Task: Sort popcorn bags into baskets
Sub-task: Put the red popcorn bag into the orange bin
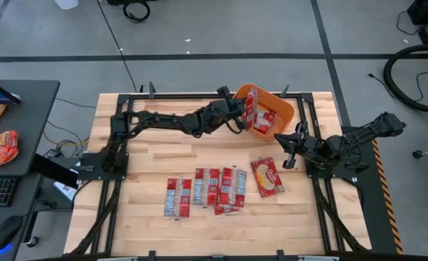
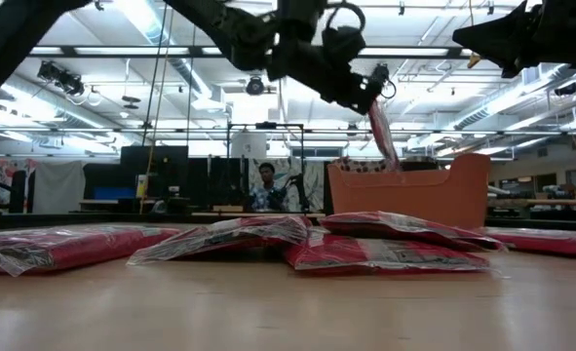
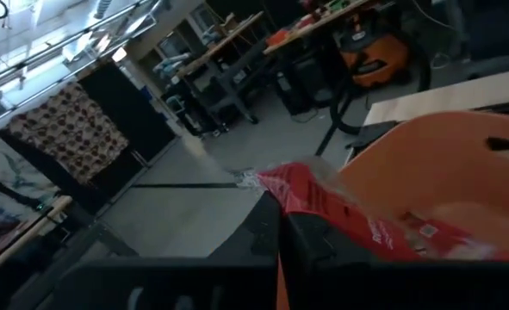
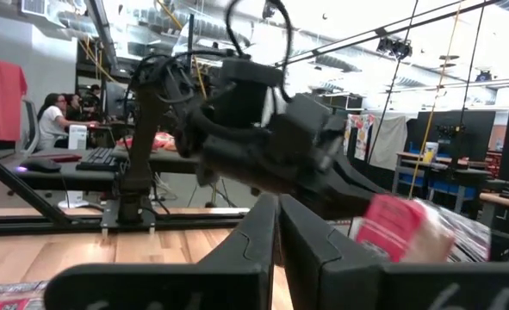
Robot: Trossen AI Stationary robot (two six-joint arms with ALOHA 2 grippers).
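One packet: popcorn bag point(image 1: 249, 110) hanging over the orange basket point(image 1: 280, 109).
Left gripper point(image 1: 240, 112): pinching it.
Right gripper point(image 1: 290, 143): closed, empty.

A light wooden table point(image 1: 148, 156) carries an orange tub point(image 1: 282, 110) at its far edge and red popcorn packets point(image 1: 206, 190) spread flat across its near half
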